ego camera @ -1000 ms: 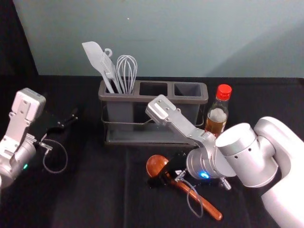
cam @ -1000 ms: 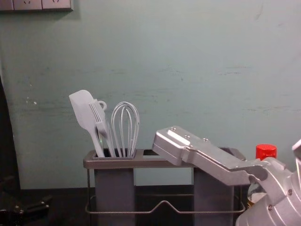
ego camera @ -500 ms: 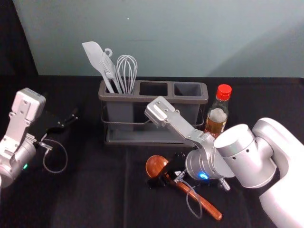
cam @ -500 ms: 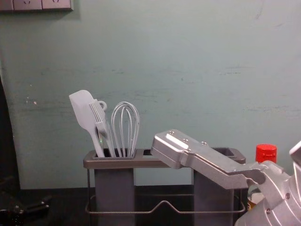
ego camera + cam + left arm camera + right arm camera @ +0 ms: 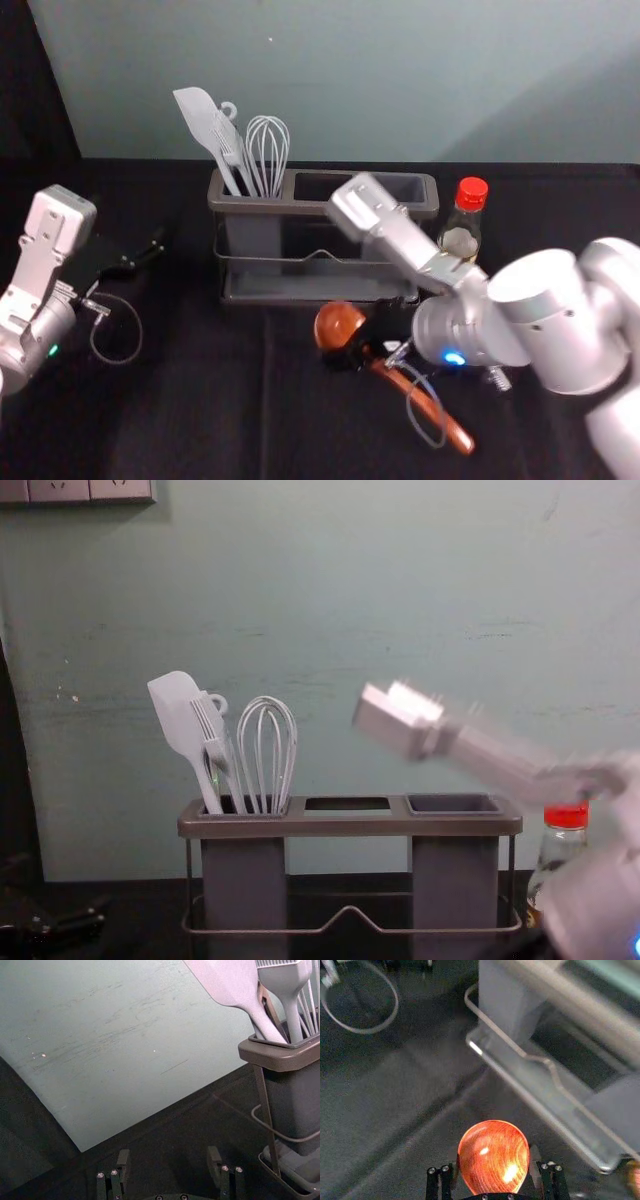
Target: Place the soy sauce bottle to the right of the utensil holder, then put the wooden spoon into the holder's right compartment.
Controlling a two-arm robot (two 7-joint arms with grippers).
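Taking twelve o'clock as straight away from the robot, the right claw point(image 5: 356, 350) is at work near the six o'clock side of the utensil holder point(image 5: 250, 208), its arm reaching in from about four o'clock. It is pinching the wooden spoon point(image 5: 336, 325) close to the bowl; in the right wrist view the round, glossy bowl shows between the two dark fingers. The spoon slants across the head view – bowl toward half past ten, handle end toward half past four. Whether any of it touches the surface point(image 5: 200, 400), I cannot tell.

The soy sauce bottle point(image 5: 460, 240) stands upright just beside the holder, at about three o'clock from it, red cap point(image 5: 471, 193) on top and its lower part hidden behind the right arm. In the head view that arm also passes in front of part of the holder's right compartment point(image 5: 410, 187).

The holder's left compartment carries a spatula point(image 5: 197, 112), a brush-like utensil point(image 5: 207, 720) and a whisk point(image 5: 267, 150), all heads up; the spatula tips toward eleven o'clock in the chest view.

The left claw point(image 5: 150, 252) is parked at nine o'clock from the holder, well apart from the spoon – its fingers spread wide.
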